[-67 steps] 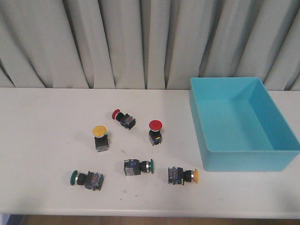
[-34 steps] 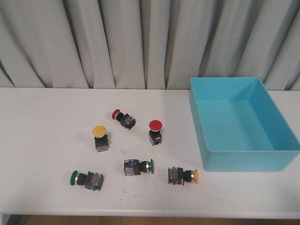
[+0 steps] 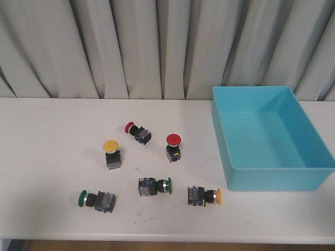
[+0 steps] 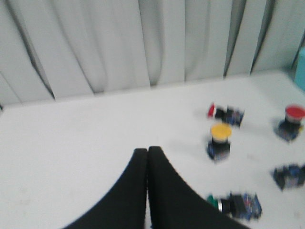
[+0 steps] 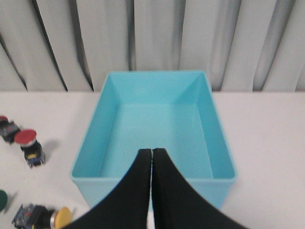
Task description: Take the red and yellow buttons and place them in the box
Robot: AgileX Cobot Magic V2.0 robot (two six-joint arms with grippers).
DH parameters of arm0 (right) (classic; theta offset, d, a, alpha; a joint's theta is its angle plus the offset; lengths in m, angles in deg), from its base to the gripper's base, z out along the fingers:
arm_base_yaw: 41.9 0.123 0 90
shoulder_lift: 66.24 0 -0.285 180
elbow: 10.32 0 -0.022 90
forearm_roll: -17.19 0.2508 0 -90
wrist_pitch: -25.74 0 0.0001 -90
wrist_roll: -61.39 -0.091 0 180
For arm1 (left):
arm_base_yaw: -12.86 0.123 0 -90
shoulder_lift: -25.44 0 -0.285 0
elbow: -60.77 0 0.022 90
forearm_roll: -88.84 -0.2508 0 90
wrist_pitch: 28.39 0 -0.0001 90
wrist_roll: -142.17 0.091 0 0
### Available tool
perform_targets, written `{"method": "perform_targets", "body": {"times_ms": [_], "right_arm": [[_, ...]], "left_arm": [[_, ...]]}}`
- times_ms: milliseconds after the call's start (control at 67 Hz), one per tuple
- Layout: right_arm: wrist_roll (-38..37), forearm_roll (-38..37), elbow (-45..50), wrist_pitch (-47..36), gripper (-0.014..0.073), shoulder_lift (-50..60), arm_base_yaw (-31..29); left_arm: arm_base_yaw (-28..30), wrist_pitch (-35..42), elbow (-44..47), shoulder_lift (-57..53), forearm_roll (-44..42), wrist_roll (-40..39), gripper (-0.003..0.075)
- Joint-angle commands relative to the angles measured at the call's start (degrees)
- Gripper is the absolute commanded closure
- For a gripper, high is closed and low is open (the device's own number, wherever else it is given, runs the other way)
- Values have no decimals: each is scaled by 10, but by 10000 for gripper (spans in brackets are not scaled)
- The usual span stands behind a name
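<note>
Both grippers are closed and empty. Left gripper (image 4: 147,151) hovers with its fingers pressed together over bare table (image 3: 47,157), left of the scattered switches; right gripper (image 5: 152,152), likewise shut on nothing, is held back on the near side of the box (image 3: 314,151), which stands empty at the right, long axis running near to far, presumably kept open-topped for dropping. No pick is begun. Upright yellow button (image 3: 111,153) and upright red button (image 3: 173,147) stand cap upward, axis vertical, likely the easiest to grasp from above. Far red button (image 3: 137,132) lies on its side, cap pointing left and slightly far. Near yellow button (image 3: 204,196) lies flat, cap pointing right toward the box. Two green buttons (image 3: 155,186) (image 3: 96,200) lie on the near side, not wanted.
</note>
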Motion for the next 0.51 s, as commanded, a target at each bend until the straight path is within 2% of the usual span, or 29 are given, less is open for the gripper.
{"method": "perform_targets", "body": {"times_ms": [0, 254, 358, 493], "right_arm": [[3, -2, -21, -32, 596, -47, 0], [-3, 15, -19, -15, 596, -125, 0], [22, -6, -19, -4, 592, -136, 0], [51, -20, -23, 29, 540, -137, 1]], "left_arm": [[-3, 7, -22, 44, 3, -1, 727], [-3, -14, -21, 103, 3, -1, 727], [-3, -15, -21, 113, 3, -1, 727], [-3, -14, -21, 121, 3, -1, 715]]}}
